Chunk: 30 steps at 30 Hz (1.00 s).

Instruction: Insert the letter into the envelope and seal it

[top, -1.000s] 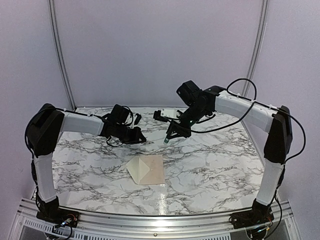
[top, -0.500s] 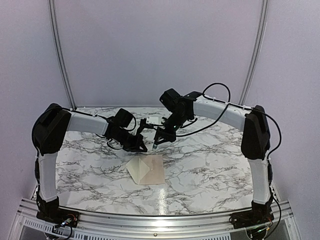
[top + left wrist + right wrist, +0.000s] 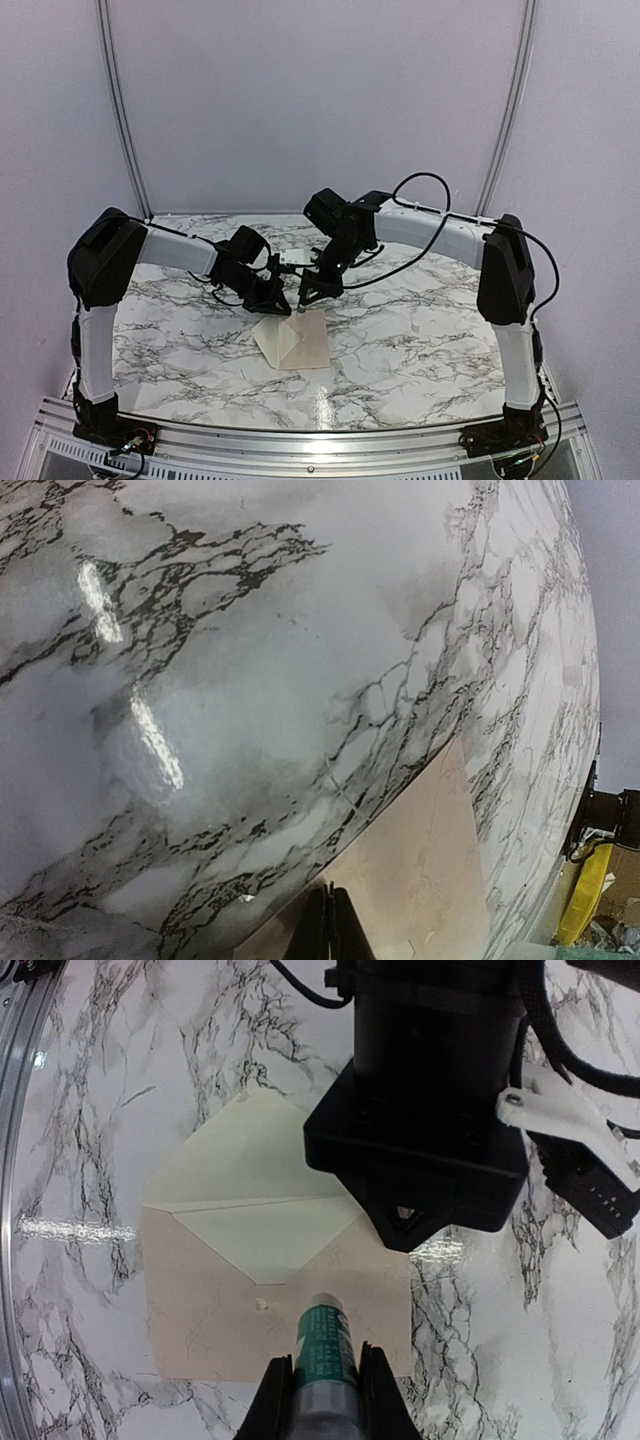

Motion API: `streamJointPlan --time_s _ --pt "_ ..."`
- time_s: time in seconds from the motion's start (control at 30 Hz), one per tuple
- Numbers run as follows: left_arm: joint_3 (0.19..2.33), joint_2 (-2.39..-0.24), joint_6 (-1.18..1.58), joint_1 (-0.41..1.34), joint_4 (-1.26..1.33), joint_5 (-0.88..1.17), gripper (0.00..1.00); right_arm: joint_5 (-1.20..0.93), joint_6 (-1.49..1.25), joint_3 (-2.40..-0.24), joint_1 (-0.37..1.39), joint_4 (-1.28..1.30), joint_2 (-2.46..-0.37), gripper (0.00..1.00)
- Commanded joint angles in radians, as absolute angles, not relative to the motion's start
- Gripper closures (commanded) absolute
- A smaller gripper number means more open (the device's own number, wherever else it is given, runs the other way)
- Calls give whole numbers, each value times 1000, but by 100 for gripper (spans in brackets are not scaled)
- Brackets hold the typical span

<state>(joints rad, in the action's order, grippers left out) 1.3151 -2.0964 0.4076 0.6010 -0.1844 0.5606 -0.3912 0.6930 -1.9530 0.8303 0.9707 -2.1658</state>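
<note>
Green glue stick (image 3: 323, 1345) in right hand (image 3: 322, 1362) | left hand (image 3: 328, 922) overhangs envelope (image 3: 240, 1190)

Pinkish-tan envelope, cream inside; green glue stick (image 3: 322, 1345); black-veined table (image 3: 120, 1060).

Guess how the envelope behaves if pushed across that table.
Probably floppy and light: the envelope is thin creased paper, flap open and lying flat. It would likely slide readily, since the marble table looks glossy.

High rear view and close wrist views share the envelope (image 3: 200, 1330).
</note>
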Motion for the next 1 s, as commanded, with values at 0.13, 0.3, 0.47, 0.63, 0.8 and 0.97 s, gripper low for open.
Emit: streamJointPlan --time_s 0.13,0.3,0.47,0.63,0.8,0.97 --pt "1287 -2126 408 602 -207 556 100 -373 723 -1981 861 1015 -2226 100" --pt "1284 -2129 410 601 -207 553 100 -368 727 -1987 866 1038 -2244 100" --pt "1290 -2136 413 601 -207 554 100 -350 723 -1978 875 1035 -2251 100" --pt "1293 -2134 411 601 -207 556 100 -330 719 -1974 883 1028 -2263 100" --pt "1289 -2137 409 601 -208 553 100 -329 721 -1987 884 1043 -2280 100" --pt "1287 -2138 410 601 -208 553 100 -336 733 -1974 897 1070 -2283 100"
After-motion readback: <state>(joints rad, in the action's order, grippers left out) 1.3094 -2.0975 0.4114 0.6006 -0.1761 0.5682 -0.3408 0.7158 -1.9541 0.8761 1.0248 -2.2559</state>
